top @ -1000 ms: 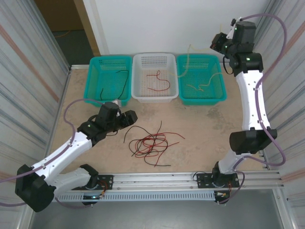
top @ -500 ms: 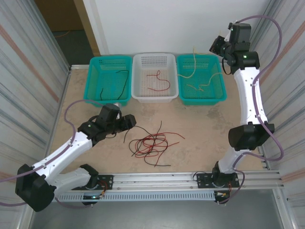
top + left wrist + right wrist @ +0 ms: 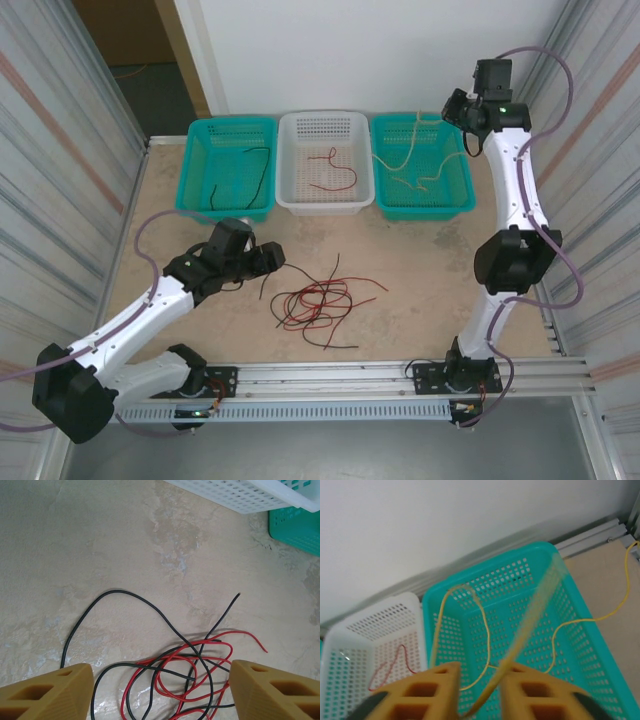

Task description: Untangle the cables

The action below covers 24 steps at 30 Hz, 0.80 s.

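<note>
Red+black cables (image 3: 318,300): loose tangle, table (image 3: 420,270) centre twd near edge. L gripper (image 3: 272,255) wide open just left of it, empty. R gripper (image 3: 480,671) jaws slightly apart, pale yellow cable (image 3: 483,622) thru gap. Vs 1 s ago: yellow now slumped into teal basket (image 3: 425,212) at far-right corner; R gripper lower.

ngl the pale yellow cable (image 3: 535,605) is just a blurry streak right of the white basket (image 3: 375,625), its low end lost between my right fingers (image 3: 427,690), and the red-black tangle (image 3: 185,680) in front of that basket gets cropped at the bottom.
</note>
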### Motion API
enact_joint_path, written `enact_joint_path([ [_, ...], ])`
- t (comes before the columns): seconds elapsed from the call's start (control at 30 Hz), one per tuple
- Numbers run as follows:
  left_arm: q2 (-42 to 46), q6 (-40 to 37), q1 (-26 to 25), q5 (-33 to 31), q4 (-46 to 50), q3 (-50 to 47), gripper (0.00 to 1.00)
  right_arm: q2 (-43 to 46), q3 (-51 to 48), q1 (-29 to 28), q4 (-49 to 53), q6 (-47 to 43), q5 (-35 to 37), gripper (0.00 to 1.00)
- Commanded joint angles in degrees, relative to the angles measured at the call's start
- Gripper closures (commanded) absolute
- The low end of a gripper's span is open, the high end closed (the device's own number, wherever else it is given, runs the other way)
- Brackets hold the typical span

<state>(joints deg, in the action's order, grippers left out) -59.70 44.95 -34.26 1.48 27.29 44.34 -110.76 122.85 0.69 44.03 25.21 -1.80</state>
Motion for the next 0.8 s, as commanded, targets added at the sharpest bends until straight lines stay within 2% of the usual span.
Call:
enact_joint_path([
  [0.0, -0.09, -1.09, -0.46, -0.87, 1.35, 0.2, 0.24, -3.74, 2.82, 0.71, 4.44, -0.18, -1.7, 0.65],
  [0.3, 0.15, -1.88, -0.46, -1.91, 3.47, 1.01, 0.23, -0.11, 0.08, 0.92, 5.75, -1.02, -1.05, 0.61],
  [0.57, 0.46, -1.27, -0.46, -1.39, 3.41, 0.57, 0.23, 8.56, -11.26, 0.42, 4.37, -1.06, -1.98, 0.6],
  [0.67, 0.55, -1.32, -0.42, -1.38, 3.85, 0.66, 0.23, 12.66, -17.5, -1.7, 4.8, -1.49, -0.35, 0.61],
  [0.77, 0.55, -1.22, -0.46, -1.26, 4.9, 0.51, 0.23, 18.59, -25.48, -6.53, 4.01, -2.1, 1.28, 0.6],
])
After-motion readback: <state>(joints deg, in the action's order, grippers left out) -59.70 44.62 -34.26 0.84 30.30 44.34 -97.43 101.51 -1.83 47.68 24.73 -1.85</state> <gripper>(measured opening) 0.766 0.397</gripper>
